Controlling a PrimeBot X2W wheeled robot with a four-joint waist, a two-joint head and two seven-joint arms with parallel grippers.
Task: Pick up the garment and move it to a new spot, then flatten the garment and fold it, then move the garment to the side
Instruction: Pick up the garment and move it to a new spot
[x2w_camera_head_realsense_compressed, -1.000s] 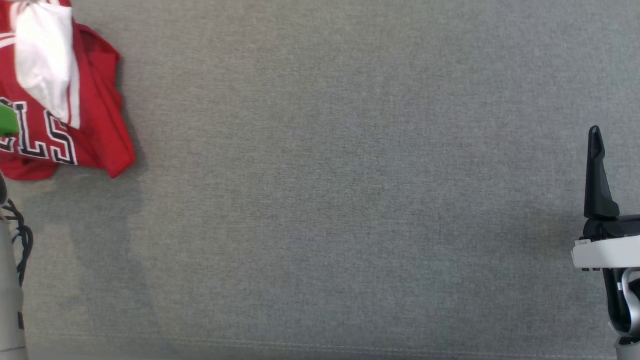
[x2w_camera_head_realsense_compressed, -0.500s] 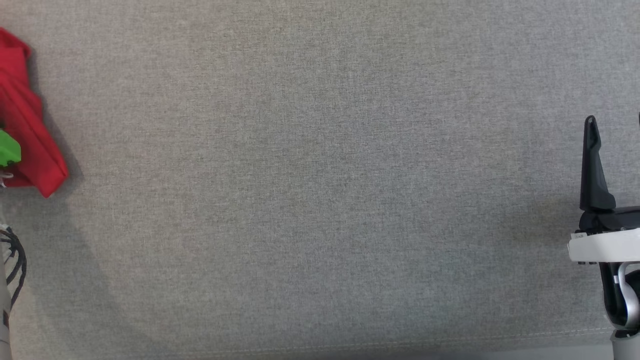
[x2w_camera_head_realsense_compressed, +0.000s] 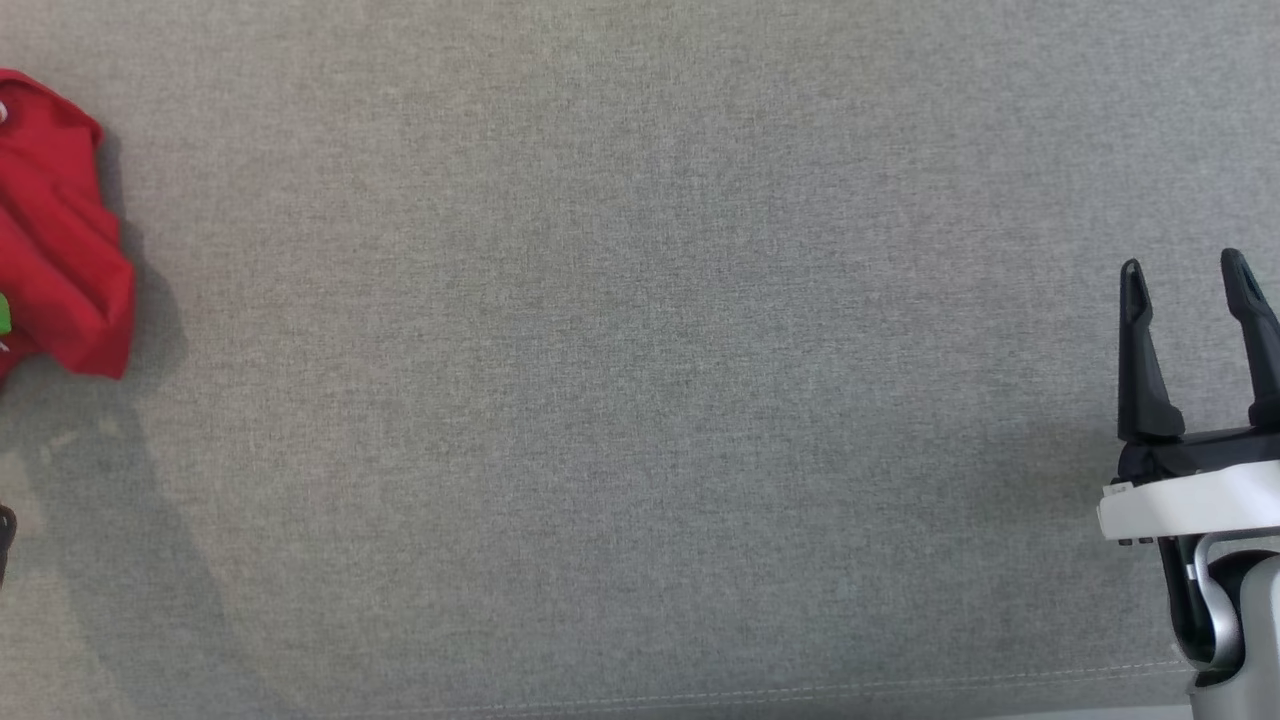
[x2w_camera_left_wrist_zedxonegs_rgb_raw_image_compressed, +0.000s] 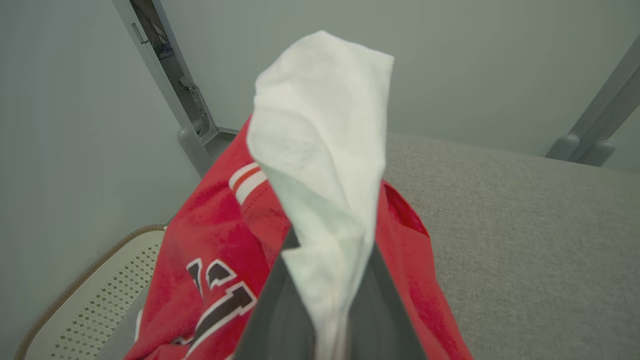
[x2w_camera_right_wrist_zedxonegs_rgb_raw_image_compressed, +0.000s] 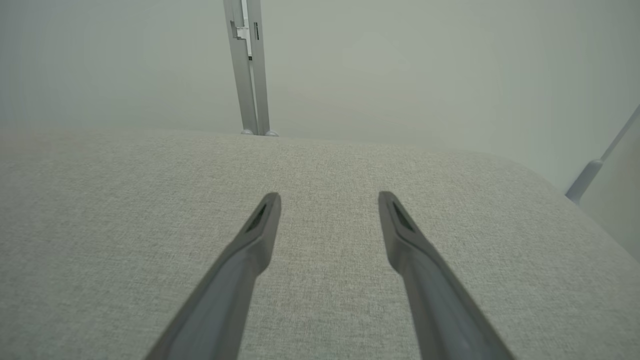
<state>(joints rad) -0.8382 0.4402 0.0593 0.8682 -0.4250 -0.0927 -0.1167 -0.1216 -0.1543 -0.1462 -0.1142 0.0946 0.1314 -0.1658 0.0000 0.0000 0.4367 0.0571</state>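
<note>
The garment (x2w_camera_head_realsense_compressed: 55, 250) is a red jersey with white trim and black-and-white lettering, bunched at the left edge of the head view. In the left wrist view the garment (x2w_camera_left_wrist_zedxonegs_rgb_raw_image_compressed: 215, 240) lies on the grey surface, and its white part (x2w_camera_left_wrist_zedxonegs_rgb_raw_image_compressed: 320, 150) rises in a peak. My left gripper (x2w_camera_left_wrist_zedxonegs_rgb_raw_image_compressed: 330, 245) is shut on that white fabric, with the cloth pinched between the two dark fingers (x2w_camera_left_wrist_zedxonegs_rgb_raw_image_compressed: 272, 300). My right gripper (x2w_camera_head_realsense_compressed: 1183, 262) stands open at the lower right, far from the garment. The right wrist view shows this gripper (x2w_camera_right_wrist_zedxonegs_rgb_raw_image_compressed: 328, 196) with nothing between its fingers.
A grey fabric surface (x2w_camera_head_realsense_compressed: 640, 360) spans the head view, with a seam near its front edge. Metal frame posts (x2w_camera_left_wrist_zedxonegs_rgb_raw_image_compressed: 170, 80) (x2w_camera_right_wrist_zedxonegs_rgb_raw_image_compressed: 247, 65) stand behind it against a pale wall. A white perforated tray (x2w_camera_left_wrist_zedxonegs_rgb_raw_image_compressed: 100, 295) sits beside the surface's left end.
My left gripper has shut on the garment's white part. Less of the garment shows at the left edge and both right fingers now show.
</note>
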